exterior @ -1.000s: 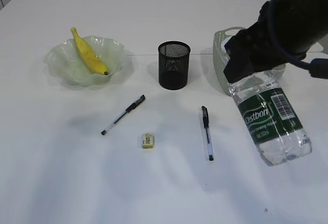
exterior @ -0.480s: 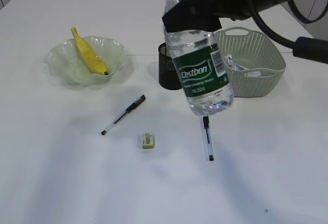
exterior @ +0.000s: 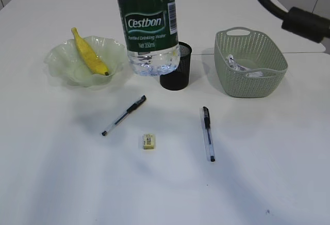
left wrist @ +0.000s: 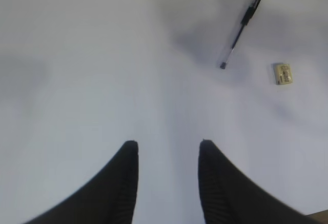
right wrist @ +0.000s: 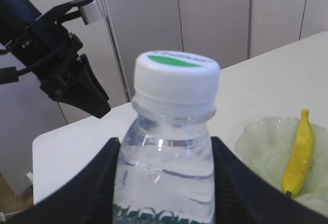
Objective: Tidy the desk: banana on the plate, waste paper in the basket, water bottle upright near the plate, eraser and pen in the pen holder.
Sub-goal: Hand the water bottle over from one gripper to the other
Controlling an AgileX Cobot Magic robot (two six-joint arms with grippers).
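Note:
My right gripper (right wrist: pixel 165 141) is shut on the water bottle (exterior: pixel 147 29), one finger on each side just below its white cap (right wrist: pixel 177 75). The bottle hangs upright in the air between the plate (exterior: pixel 62 63) and the black pen holder (exterior: pixel 178 75), hiding part of the holder. The banana (exterior: pixel 88 55) lies in the plate. Crumpled waste paper (exterior: pixel 238 63) sits in the green basket (exterior: pixel 250 81). Two pens (exterior: pixel 124 115) (exterior: pixel 208 132) and the eraser (exterior: pixel 148 141) lie on the desk. Above bare desk, my left gripper (left wrist: pixel 168 144) is open and holds nothing.
In the left wrist view a pen (left wrist: pixel 242 26) and the eraser (left wrist: pixel 283 74) lie ahead to the right. The left arm (right wrist: pixel 61 75) shows dark at the upper left of the right wrist view. A black cable (exterior: pixel 289 11) crosses the exterior view's top right.
The right gripper has carried the bottle from beside the basket leftward and upward, turning it from tilted to upright. The left gripper has not changed.

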